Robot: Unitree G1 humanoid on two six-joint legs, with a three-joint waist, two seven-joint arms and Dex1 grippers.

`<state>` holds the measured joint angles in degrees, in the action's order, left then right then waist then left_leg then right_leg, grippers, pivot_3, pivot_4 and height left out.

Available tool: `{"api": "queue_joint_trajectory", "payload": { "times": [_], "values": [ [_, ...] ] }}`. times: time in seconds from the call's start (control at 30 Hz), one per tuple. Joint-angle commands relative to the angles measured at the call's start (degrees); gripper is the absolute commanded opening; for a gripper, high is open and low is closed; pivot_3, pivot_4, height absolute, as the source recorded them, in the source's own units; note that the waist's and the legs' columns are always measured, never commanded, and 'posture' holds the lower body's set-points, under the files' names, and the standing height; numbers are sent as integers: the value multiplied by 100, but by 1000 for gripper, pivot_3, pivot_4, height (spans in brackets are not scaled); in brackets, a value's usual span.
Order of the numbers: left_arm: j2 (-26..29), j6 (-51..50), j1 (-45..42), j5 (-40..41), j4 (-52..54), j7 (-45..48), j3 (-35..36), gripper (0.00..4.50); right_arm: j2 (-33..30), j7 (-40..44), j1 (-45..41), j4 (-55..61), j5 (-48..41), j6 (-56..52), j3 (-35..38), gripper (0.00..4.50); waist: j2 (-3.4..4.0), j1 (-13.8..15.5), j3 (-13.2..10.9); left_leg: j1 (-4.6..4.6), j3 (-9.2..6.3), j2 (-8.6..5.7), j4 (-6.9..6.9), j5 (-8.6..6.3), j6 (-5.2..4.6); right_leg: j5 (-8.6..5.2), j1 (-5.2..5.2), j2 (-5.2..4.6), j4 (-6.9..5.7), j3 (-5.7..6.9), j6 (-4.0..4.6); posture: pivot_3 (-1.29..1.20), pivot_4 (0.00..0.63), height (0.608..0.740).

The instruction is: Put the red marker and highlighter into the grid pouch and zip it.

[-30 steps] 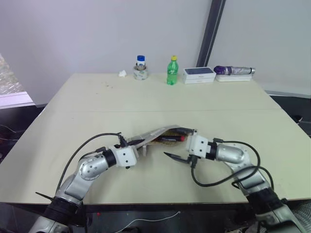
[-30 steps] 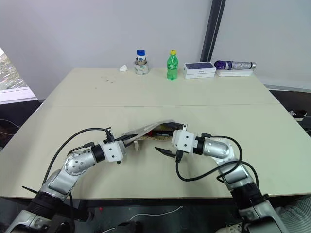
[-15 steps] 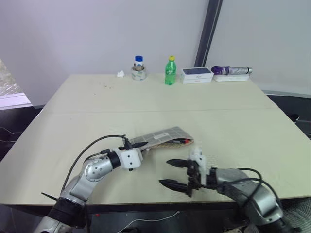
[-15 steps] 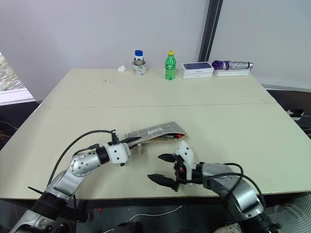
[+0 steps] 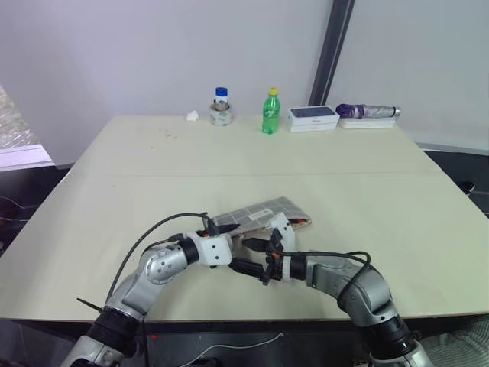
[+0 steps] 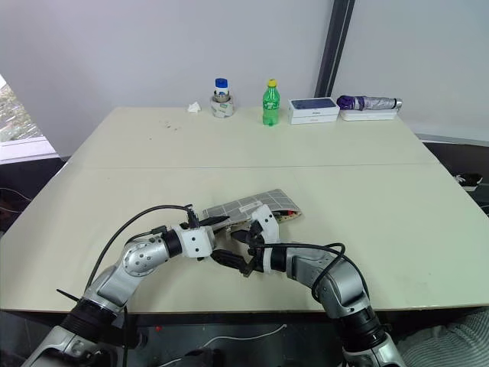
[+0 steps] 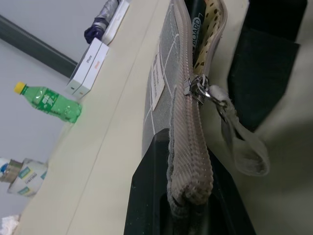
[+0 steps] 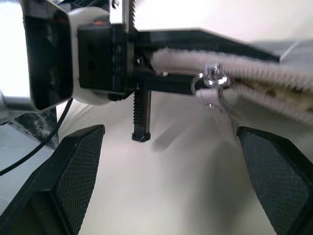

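- My left gripper [image 7: 188,205] is clamped tight on the end of the grid pouch [image 5: 263,213], its black fingers [image 7: 146,196] pinching the zipper seam at the pouch's closed corner.
- In the left eye view that grip sits just below the middle of the frame, with the pouch running up and to the right from it.
- The pouch lies on the table [image 5: 153,176], grey with white grid lines, its white label [image 7: 157,81] on the side panel.
- The zipper is partly undone: the metal slider [image 7: 195,88] sits a little way along the teeth from my left fingers, and its pull cord [image 7: 242,147] hangs loose beside it.
- Past the slider the mouth gapes, and a dark barrel with white lettering shows inside; I take it for the red marker [image 7: 197,24].
- A red tip [image 5: 303,222] pokes from the pouch's far end, right of centre in the left eye view.
- I cannot make out the highlighter.
- My right gripper [image 8: 171,161] stands wide apart with nothing held, its two textured pads [image 8: 78,166] at the lower corners of the right wrist view and the slider [image 8: 211,81] above the gap between them.
- In the left eye view my right gripper [image 5: 256,256] sits just beside the left one, at lower centre.
- At the top of the frame, along the table's far edge, stand a green bottle [image 5: 270,112], a roll of tape [image 5: 221,116] with a blue-capped jar on it, a white box [image 5: 313,118] and a folded umbrella [image 5: 369,112].
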<state>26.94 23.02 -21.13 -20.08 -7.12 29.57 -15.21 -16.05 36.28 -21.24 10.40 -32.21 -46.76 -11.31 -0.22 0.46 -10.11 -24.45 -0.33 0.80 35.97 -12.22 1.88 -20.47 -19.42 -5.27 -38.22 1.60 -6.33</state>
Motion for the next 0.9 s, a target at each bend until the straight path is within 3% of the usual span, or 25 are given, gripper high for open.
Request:
{"api": "queue_joint_trajectory", "payload": {
  "times": [0.03,0.2,0.27,0.33,0.53,0.77,0.9],
  "values": [
    [12,146,-179,26,-43,-78,13,0,319,-176,-326,-150,-64,46,211,4474,0,-7,0,0,0,0,-1,0,0,0,-2,0,-1,0,0,0,150,740],
    [-27,166,-219,42,-58,-111,11,0,543,-255,-338,-155,-14,72,191,4474,0,6,0,-3,1,-1,-3,0,0,0,-4,0,0,-1,0,0,150,740],
    [3,199,-172,45,-51,-124,16,0,578,-283,-273,-103,-78,3,255,3951,0,3,0,-4,1,-1,-3,0,0,0,-5,0,0,-1,0,0,150,740],
    [33,224,-144,48,-61,-139,33,0,539,-252,-211,-55,-102,-7,288,3119,0,-1,0,-3,1,0,-3,0,0,0,-5,1,-1,-1,0,0,150,740],
    [100,281,-140,44,-150,-187,88,0,314,-323,-168,-165,6,56,579,48,0,5,0,-3,1,0,-2,0,0,0,-5,1,-1,-1,0,0,150,740],
    [280,319,47,161,-48,-190,259,0,-1300,566,-116,-798,417,645,1003,48,0,21,0,-3,3,-4,0,-1,-1,0,-3,-3,1,-1,0,0,150,740],
    [519,358,245,399,1,-81,407,0,-2043,909,-422,-1836,758,1321,1329,48,1,-17,-1,-3,5,1,-5,-1,-1,0,-6,1,1,-2,1,0,150,740]
  ]
}}
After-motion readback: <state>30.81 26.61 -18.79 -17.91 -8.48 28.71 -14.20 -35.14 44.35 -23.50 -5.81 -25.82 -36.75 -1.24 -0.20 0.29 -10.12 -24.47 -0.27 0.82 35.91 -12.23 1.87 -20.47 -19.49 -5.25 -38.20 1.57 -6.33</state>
